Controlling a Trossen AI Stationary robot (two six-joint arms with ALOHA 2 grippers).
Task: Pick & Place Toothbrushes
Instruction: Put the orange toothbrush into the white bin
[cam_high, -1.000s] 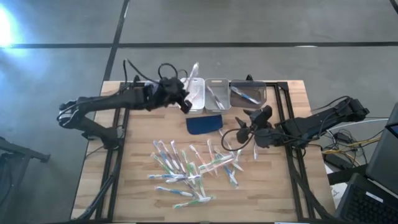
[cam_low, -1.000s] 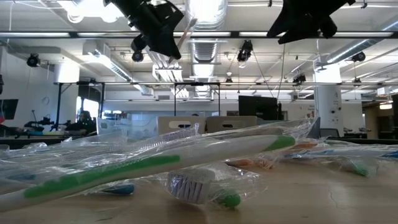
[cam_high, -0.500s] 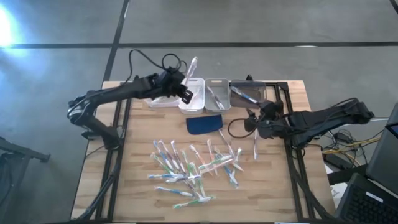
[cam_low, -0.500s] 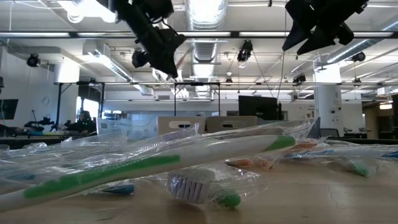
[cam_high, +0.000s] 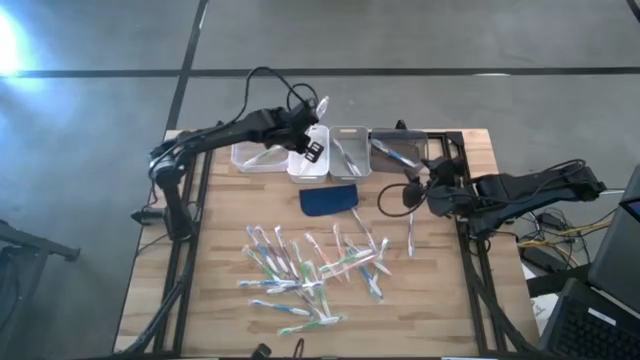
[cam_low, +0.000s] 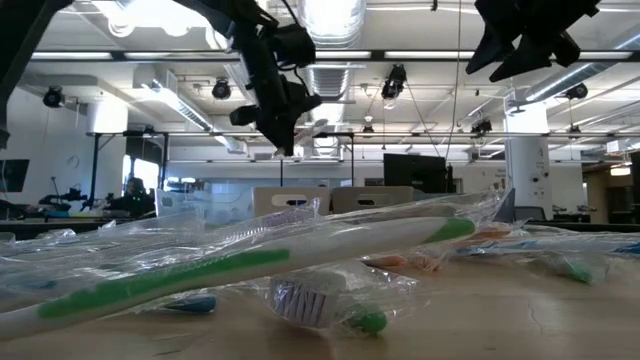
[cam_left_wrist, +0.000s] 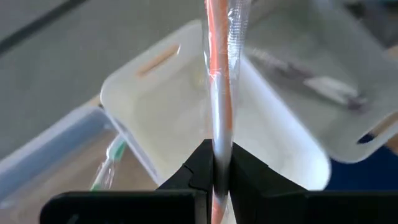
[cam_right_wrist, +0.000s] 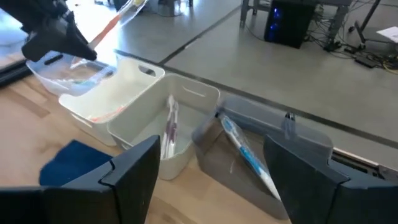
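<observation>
My left gripper (cam_high: 308, 143) is shut on an orange-striped toothbrush (cam_left_wrist: 219, 68) in a clear wrapper, above the white bin (cam_high: 310, 158) at the table's far edge. To that bin's left stands a clear bin (cam_high: 254, 158) with a green toothbrush (cam_left_wrist: 106, 167). To its right are a light grey bin (cam_high: 348, 150) and a darker grey bin (cam_high: 400, 150), each with a toothbrush inside. Several wrapped toothbrushes (cam_high: 305, 272) lie in a loose pile on the near half of the table. My right gripper (cam_right_wrist: 217, 180) hangs open over the table's right side, holding nothing. My left gripper pinches the wrapped toothbrush's stem (cam_left_wrist: 216, 146) between its two fingers, near one end. The fingers slant down from the table's left side. The long part (cam_high: 320, 105) sticks out beyond the fingertips toward the far edge, lifted clear above the white bin.
A dark blue pad (cam_high: 330, 198) lies in front of the bins. One single toothbrush (cam_high: 410, 236) lies apart on the right, near my right gripper. Black frame rails run along the table's left and right sides.
My left gripper has swung toward the far edge and a little to the right, over the white bin, tipping its fingers downward and sinking, with the orange toothbrush still held. My right gripper has drawn back toward the table's right edge.
</observation>
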